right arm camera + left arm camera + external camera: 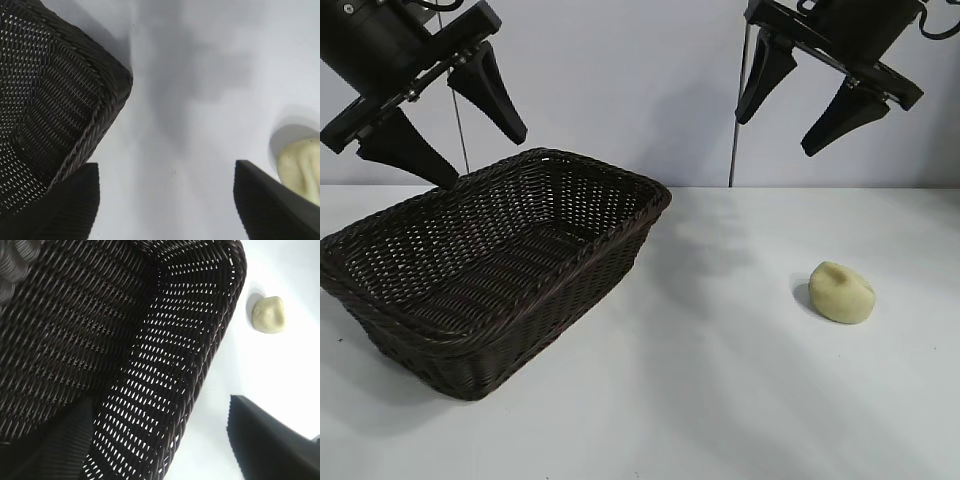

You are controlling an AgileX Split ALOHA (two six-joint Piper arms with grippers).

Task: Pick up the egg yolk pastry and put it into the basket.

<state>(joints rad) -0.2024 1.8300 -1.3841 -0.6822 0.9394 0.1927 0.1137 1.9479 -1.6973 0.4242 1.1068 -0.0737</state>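
Observation:
The egg yolk pastry, a small pale yellow lump, lies on the white table at the right; it also shows in the left wrist view and at the edge of the right wrist view. The dark brown wicker basket stands at the left, empty; it also shows in the left wrist view and the right wrist view. My right gripper hangs open high above the table, up and left of the pastry. My left gripper hangs open above the basket's back rim.
The white table stretches between basket and pastry. Thin dark seams run down the pale wall at the back.

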